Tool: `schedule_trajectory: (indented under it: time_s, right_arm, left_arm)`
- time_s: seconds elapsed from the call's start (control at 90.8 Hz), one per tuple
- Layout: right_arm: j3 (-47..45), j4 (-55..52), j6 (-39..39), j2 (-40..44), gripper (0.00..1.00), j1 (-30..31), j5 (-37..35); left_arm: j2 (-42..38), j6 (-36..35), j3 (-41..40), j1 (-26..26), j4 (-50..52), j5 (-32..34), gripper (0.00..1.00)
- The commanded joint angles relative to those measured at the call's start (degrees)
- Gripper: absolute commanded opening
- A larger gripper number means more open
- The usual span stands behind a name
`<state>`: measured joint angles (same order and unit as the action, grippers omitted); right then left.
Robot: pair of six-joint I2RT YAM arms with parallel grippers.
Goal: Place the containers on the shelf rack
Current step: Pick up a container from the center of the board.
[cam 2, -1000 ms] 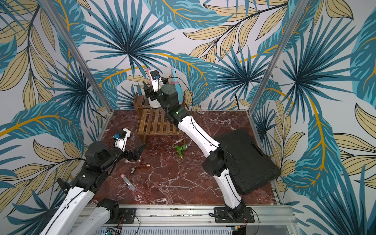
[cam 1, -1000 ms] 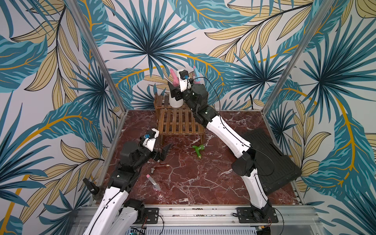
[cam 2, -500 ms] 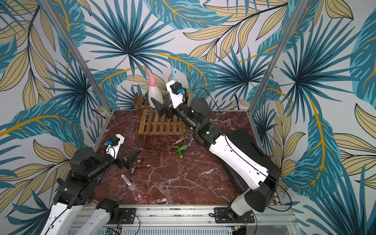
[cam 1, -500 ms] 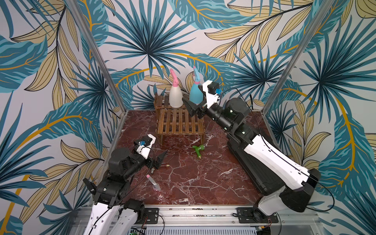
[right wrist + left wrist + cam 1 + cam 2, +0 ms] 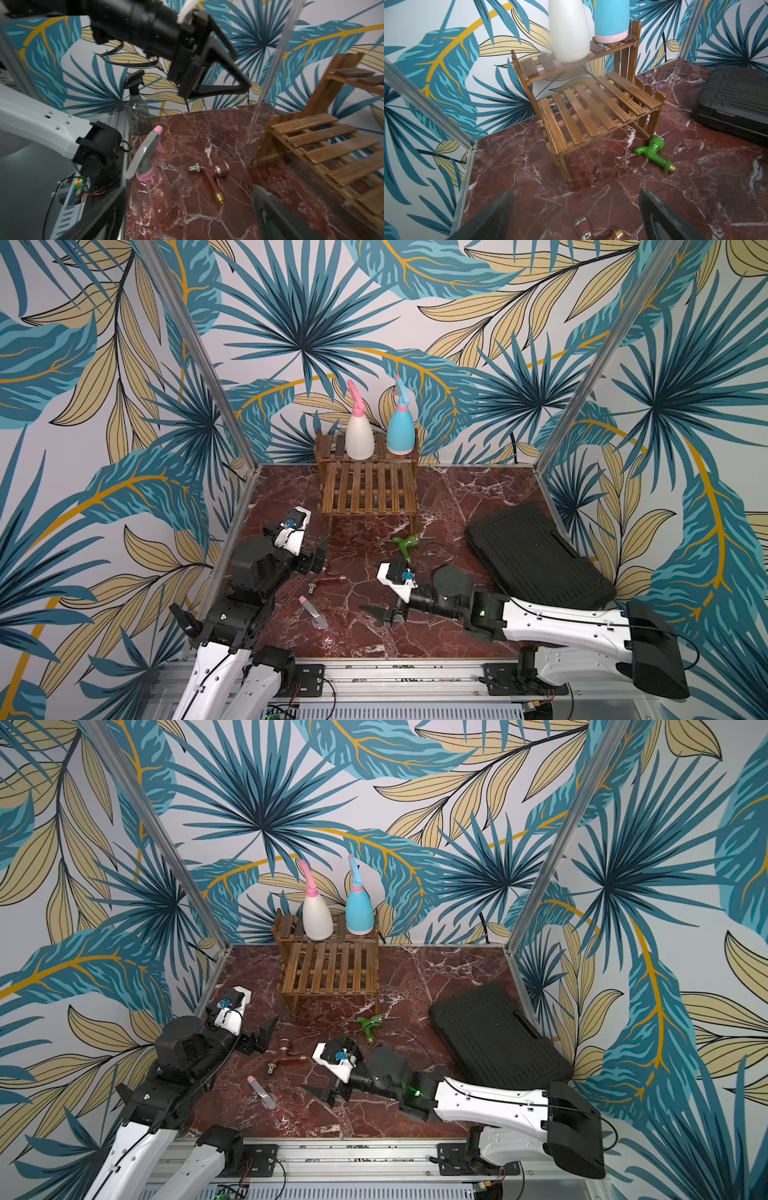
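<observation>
The red marble desk (image 5: 457,497) carries on its right side the flat black case (image 5: 536,556), and at the back wall the wooden shelf rack (image 5: 368,489). On the rack's top tier the cream-white bottle (image 5: 359,439) & the light blue bottle (image 5: 401,435) stand upright, side by side. The clear pinkish bottle (image 5: 316,617) is near the desk's front edge. The clear bottle w/ black trigger (image 5: 138,112) stands at the left edge. The left pincer (image 5: 321,552) is spread and empty; the right pincer (image 5: 376,612) is also spread, near the pinkish bottle. The green tap fitting (image 5: 405,545) lies in front of the rack, the brass-tipped fitting (image 5: 328,581) btw. the pincers.
</observation>
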<state>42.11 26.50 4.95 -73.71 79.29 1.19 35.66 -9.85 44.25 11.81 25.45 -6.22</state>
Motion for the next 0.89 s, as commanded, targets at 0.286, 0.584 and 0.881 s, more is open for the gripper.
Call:
schedule_trajectory:
  time_s: [0.286,0.584,0.881]
  right_arm:
    - [16.56,0.44,-1.74,-21.40,0.99,7.03,-7.37]
    - [25.03,-8.99,-4.41,-29.89,0.85,7.10,-5.93]
    - [28.23,-16.26,-6.34,-33.00,0.55,7.11,-6.71]
  left_arm:
    - [-2.57,-1.73,-3.39,-0.56,-4.08,-0.55,1.00]
    - [-3.01,-2.00,-3.89,-0.56,-3.75,-2.46,1.00]
    - [-3.66,-2.05,-4.17,-0.47,-3.53,-2.79,1.00]
